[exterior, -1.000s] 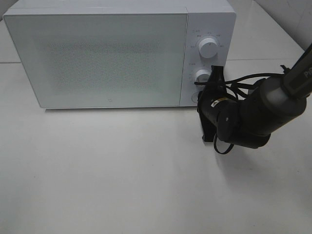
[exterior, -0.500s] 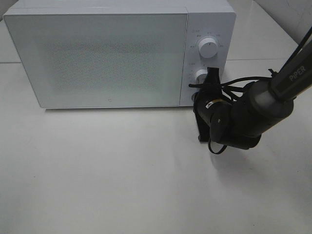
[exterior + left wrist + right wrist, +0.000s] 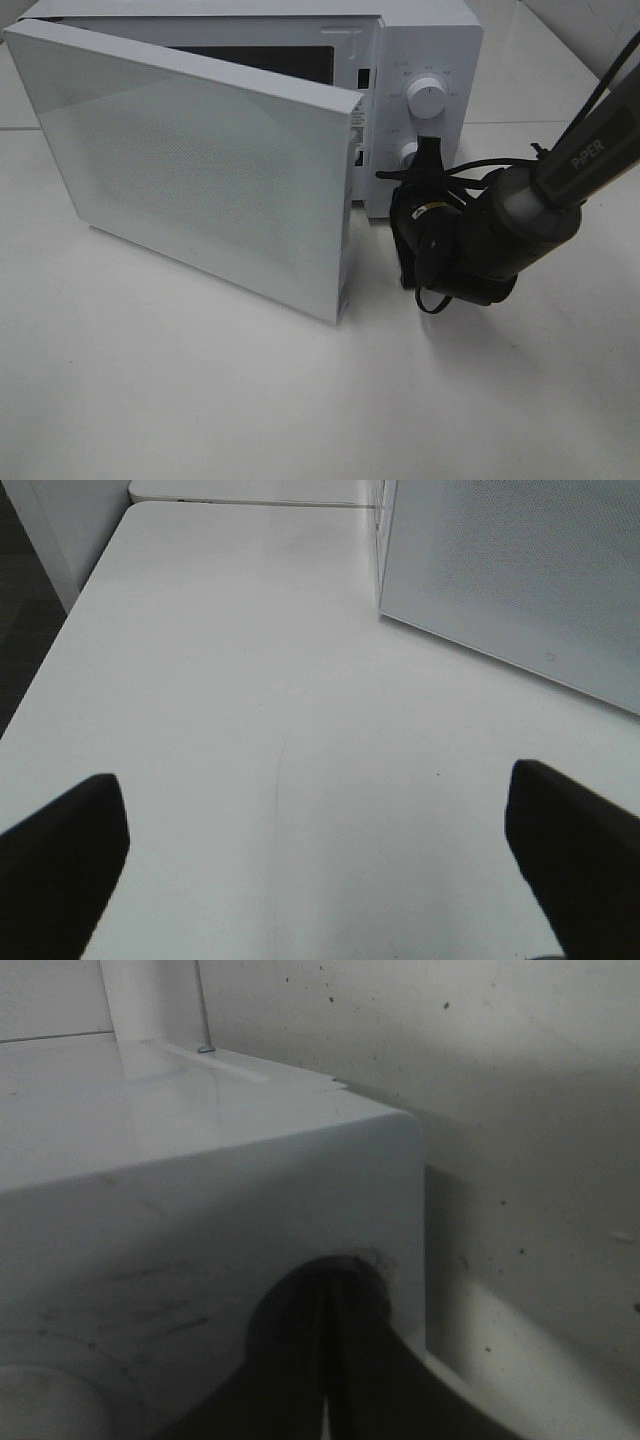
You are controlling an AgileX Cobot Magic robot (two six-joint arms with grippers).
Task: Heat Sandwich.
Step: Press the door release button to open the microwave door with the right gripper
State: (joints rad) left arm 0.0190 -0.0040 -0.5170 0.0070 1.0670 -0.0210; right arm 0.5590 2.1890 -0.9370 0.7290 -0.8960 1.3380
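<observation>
here, a white microwave (image 3: 430,40) sits at the back of a pale counter (image 3: 200,400), its door (image 3: 200,170) hinged at the left and standing partly open, the free edge angled out toward the front. the right arm (image 3: 520,210) reaches in from the right; the right jaws are pressed together, holding nothing, with their tip against the round door button below the lower dial (image 3: 408,153). the right wrist view shows the dark fingers (image 3: 325,1360) tight against the round button on the white casing. the left jaws are spread wide and empty above bare counter, with dark fingertips (image 3: 62,850) at either edge of the left wrist view and the door's face ahead. the sandwich is not visible in any view, and the dark cavity behind the door shows too little to tell whether it is inside. judging from this, the main risk is the door: its free edge hangs near the right arm and its loose black cables (image 3: 470,175), so a wider swing could strike or snag them. the closed jaws could also nudge the lower dial and change a setting.
</observation>
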